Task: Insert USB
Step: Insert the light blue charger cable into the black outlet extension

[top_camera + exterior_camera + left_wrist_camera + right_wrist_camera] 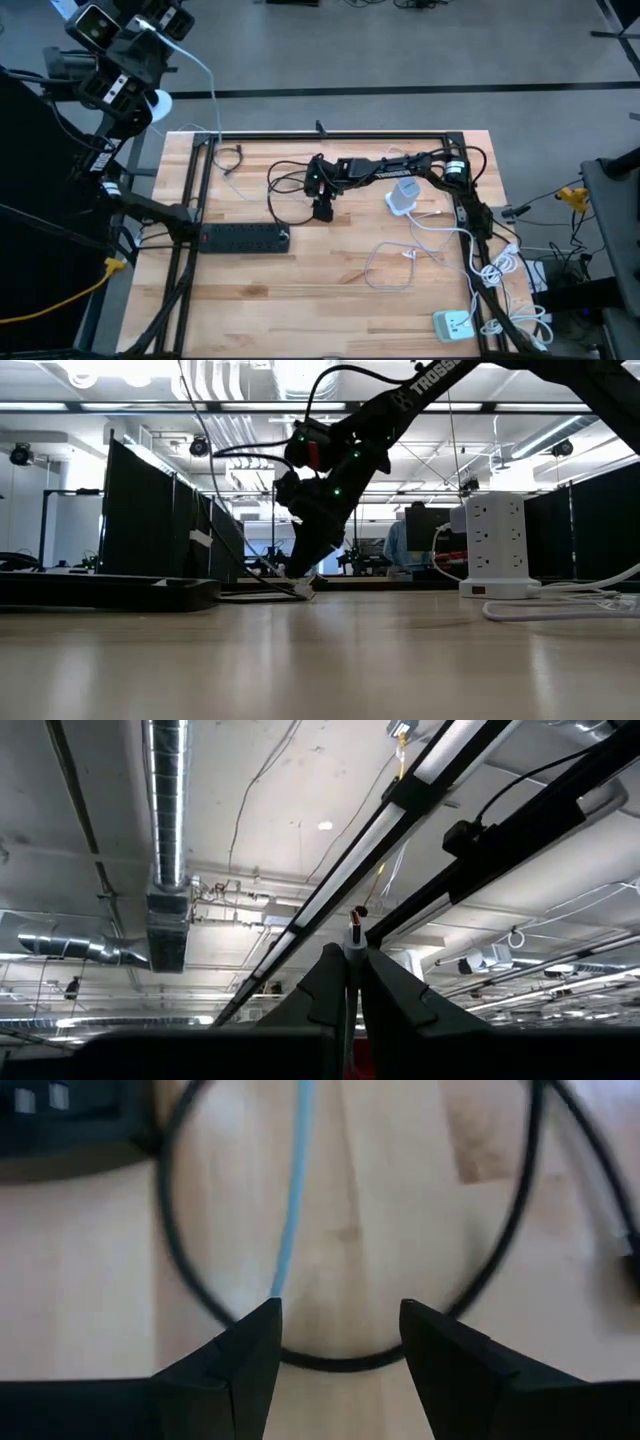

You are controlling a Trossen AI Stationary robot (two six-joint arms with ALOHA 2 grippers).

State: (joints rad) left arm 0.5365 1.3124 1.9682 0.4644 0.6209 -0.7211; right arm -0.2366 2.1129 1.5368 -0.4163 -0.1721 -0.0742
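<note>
**Right gripper low over the cables**

High view: right gripper (322,211) hung beside the black power strip (243,237); the USB plug was hard to make out. Left wrist view: left gripper (349,982) pressed together, aimed at the ceiling. Right wrist view: fingers (250,1350) spread over a blue cable (295,1190) and black cable loop (175,1260).

**Free room and obstacles on the table**

The near-left part of the table (270,310) is bare wood. The black power strip (245,237) blocks the left edge. A black cable loop (290,185) lies mid-table. White cables (420,250) and the white socket tower (403,196) crowd the right side.
</note>
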